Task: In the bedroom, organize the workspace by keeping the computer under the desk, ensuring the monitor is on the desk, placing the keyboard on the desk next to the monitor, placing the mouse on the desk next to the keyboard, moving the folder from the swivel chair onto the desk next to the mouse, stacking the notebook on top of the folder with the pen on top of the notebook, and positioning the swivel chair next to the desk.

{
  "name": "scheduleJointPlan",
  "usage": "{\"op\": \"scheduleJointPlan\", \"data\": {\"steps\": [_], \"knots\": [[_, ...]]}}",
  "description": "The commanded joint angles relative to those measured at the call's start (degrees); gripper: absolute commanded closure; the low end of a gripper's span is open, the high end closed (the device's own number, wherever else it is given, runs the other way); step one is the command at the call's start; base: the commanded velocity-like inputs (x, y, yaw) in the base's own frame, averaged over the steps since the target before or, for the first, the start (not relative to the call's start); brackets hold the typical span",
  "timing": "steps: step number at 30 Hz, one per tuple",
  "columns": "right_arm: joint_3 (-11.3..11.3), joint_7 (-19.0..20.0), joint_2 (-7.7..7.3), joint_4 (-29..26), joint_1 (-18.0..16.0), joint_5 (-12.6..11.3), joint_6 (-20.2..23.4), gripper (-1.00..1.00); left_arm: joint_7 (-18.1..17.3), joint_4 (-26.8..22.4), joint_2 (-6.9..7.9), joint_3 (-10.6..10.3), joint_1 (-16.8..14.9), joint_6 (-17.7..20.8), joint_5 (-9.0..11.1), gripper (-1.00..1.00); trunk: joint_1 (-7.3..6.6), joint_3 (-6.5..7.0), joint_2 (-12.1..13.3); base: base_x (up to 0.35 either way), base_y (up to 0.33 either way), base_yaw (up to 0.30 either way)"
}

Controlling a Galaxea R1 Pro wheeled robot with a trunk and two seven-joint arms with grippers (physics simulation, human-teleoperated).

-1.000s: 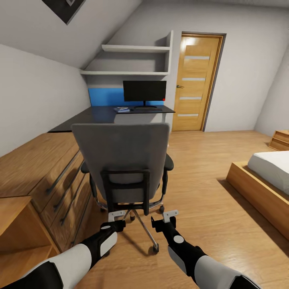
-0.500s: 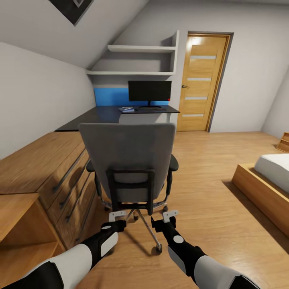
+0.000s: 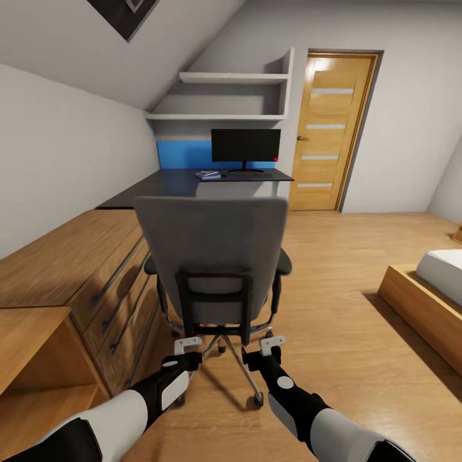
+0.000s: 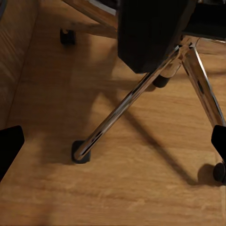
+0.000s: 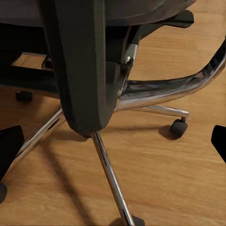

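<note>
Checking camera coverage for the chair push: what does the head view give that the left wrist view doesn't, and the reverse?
Head view alone: the grey padded swivel chair's backrest, the glossy black desk behind it, the black flat monitor on the desk, the light wood drawer chest, the wooden door, and both grippers, left and right, low behind the chair.

Left wrist view alone: a close look at a dark caster on the end of one chrome leg.

Both: the chair's chrome star base and the wood floor.
</note>
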Motion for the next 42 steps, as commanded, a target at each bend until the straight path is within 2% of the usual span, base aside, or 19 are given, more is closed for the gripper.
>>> {"op": "scheduleJointPlan", "data": {"steps": [1, 26, 33, 42], "knots": [[0.5, -0.3, -0.01, 0.0, -0.1, -0.4, -0.2, -1.0, 0.4, -0.1, 0.04, -0.5, -0.1, 0.1, 0.4, -1.0, 0.0, -0.05, 0.0, 0.183, 0.0, 0.003], [0.5, -0.3, -0.06, 0.1, -0.1, -0.3, -0.2, -1.0, 0.4, 0.0, 0.21, -0.4, -0.1, -0.7, 0.2, -1.0, 0.0, -0.05, 0.0, 0.114, 0.011, 0.0], [0.5, -0.3, -0.01, 0.2, -0.1, -0.3, -0.2, -1.0, 0.4, 0.0, 0.15, -0.4, 0.0, -0.9, 0.2, -1.0, 0.0, -0.05, 0.0, 0.282, 0.0, -0.001], [0.5, -0.4, -0.01, 0.2, -0.1, -0.3, -0.3, -1.0, 0.5, 0.0, 0.14, -0.4, 0.0, -3.7, 0.3, -1.0, 0.0, 0.28, 0.0, 0.317, -0.088, -0.127]]}}
